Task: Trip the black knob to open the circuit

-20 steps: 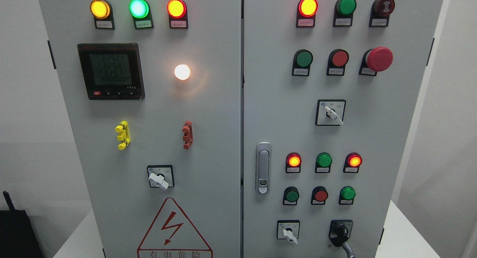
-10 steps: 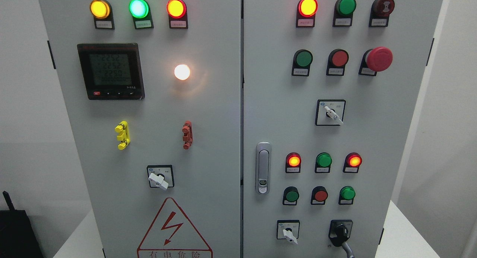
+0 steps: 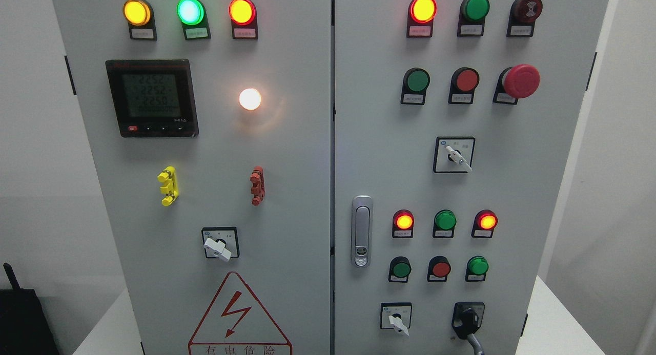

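nothing on the cabinet had moved since the earlier frames; only the digits on the meter (image 3: 151,97) had flickered, and the whole view had crept very slightly left. neither robot hand showed in the head view, so whether the fingers were spread, pressed together or pinching anything could not be told.

the black knob (image 3: 467,319) sat at the bottom right of the right-hand door (image 3: 543,201), just right of a white selector switch (image 3: 395,320) and below the lowest row of small push buttons. its lever pointed down and to the right, with a grey end running off the lower edge of the picture.

by its look it was a rigid moulded handle on a sprung detent: probably stiff to turn, then snapping over, and smooth enough to slip under a light touch. the sound hold would likely be across the lever's flat sides, near the hub. with no fingers in sight, their relation to the knob could not be stated
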`<state>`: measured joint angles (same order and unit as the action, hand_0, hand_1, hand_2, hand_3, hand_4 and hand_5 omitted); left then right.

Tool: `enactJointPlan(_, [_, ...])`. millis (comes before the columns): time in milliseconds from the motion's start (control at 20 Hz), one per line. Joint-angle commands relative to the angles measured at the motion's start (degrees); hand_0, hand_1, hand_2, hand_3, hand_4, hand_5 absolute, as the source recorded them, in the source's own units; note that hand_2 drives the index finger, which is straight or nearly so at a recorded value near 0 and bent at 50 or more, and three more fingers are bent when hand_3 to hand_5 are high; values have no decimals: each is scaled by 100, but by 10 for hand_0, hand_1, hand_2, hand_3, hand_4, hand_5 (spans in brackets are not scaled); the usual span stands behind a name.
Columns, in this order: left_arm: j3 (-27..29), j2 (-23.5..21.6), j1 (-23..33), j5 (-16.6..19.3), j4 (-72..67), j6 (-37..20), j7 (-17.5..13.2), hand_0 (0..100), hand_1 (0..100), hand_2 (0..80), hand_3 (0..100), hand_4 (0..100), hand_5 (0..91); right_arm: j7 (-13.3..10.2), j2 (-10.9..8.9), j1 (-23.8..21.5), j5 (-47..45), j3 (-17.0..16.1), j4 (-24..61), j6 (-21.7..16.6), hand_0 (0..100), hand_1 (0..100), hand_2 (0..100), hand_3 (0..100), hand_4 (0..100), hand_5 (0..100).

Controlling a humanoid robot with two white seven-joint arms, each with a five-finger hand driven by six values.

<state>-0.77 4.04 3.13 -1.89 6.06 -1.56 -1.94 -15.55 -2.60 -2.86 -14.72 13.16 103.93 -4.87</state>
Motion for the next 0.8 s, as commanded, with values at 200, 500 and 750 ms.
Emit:
enactJointPlan(200, [7, 9, -14, -14, 1, -11, 1, 120, 389, 0, 0, 0, 0, 272, 67, 172, 56, 187, 224, -76, 0, 33, 54, 1000, 1000, 1000])
enactJointPlan(500, [7, 0, -23, -14, 1, -11, 1, 120, 389, 0, 0, 0, 0, 272, 67, 181, 57, 187, 259, -76, 0, 34, 55, 1000, 1000, 1000])
enactJointPlan(750, [7, 9, -14, -14, 1, -11, 1, 120, 389, 0, 0, 0, 0, 272, 67, 190, 57, 187, 259, -76, 0, 35, 56, 1000, 1000, 1000])
